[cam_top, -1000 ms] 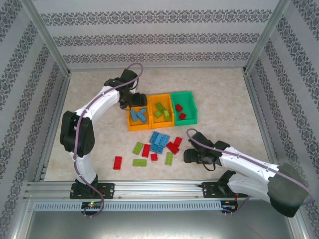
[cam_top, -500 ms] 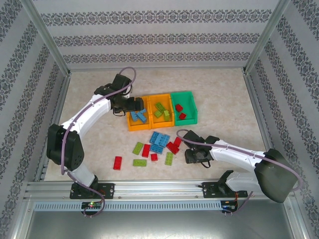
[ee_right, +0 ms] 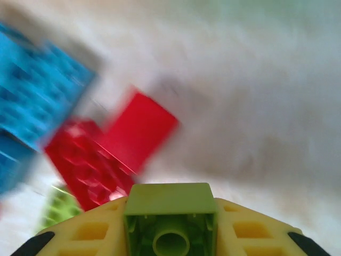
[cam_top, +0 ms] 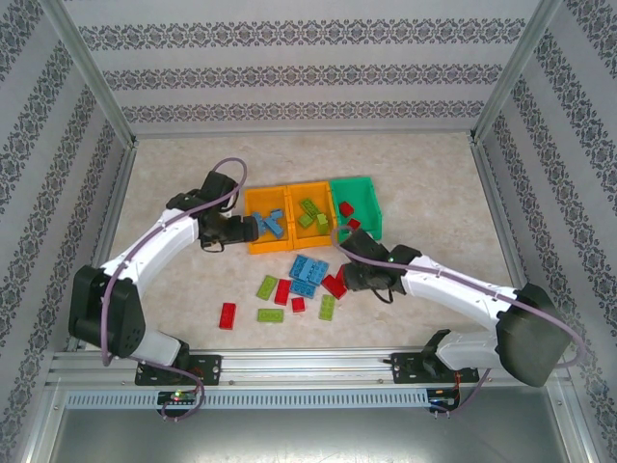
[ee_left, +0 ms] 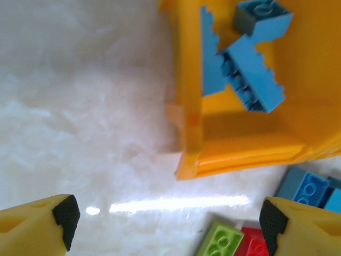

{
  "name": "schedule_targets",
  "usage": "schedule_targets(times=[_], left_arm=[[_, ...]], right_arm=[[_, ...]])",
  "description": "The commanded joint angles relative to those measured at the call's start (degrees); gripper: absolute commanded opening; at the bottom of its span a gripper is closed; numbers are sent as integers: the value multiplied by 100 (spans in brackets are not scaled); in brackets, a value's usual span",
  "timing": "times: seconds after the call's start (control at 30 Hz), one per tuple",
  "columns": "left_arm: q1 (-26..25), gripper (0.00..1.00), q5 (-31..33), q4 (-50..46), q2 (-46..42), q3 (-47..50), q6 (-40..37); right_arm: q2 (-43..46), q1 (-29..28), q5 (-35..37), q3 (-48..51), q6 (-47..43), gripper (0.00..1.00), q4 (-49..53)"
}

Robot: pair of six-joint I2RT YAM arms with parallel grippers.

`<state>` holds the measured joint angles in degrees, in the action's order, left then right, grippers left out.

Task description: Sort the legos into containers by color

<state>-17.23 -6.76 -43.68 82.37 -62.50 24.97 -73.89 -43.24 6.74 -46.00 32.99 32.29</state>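
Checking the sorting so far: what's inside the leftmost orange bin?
Three blue bricks: two long ones touching at an angle, a shorter one beside them. The floor of the orange bin beneath them is covered, so anything underneath is hidden.

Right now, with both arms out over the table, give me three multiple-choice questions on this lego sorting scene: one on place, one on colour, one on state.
1. The binned blue bricks lie in: A the left orange bin, B the middle orange bin, C the green bin.
2. The right gripper holds a brick coloured: A red, B blue, C lime green.
3. The left gripper is: A open and empty, B shut on a blue brick, C shut on a red brick.
Answers: 1 A, blue studs show inside it. 2 C, a lime green block sits in its grip. 3 A, its pads stand wide apart over bare table.
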Motion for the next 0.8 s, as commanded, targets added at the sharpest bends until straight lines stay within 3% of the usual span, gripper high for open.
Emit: schedule_targets(times=[0.0,0.17,0.43,0.77], left_arm=[[66,90,281,-392,-498,347,109],[63,90,445,-751,-1073,937,157],[-105,92,446,-858,-1706,1675,908],[-453,98,168,-677,-2092,2452,1610]], right_arm=[[-378,330,-289,-699,-269,31,-577],[-1356,887,-1121,-1912,-153,30,-1106],[-3385,1236,-1471,-4049,-209,35,-531],[-4390,1344,-1419,-4999,-155,46,-160]])
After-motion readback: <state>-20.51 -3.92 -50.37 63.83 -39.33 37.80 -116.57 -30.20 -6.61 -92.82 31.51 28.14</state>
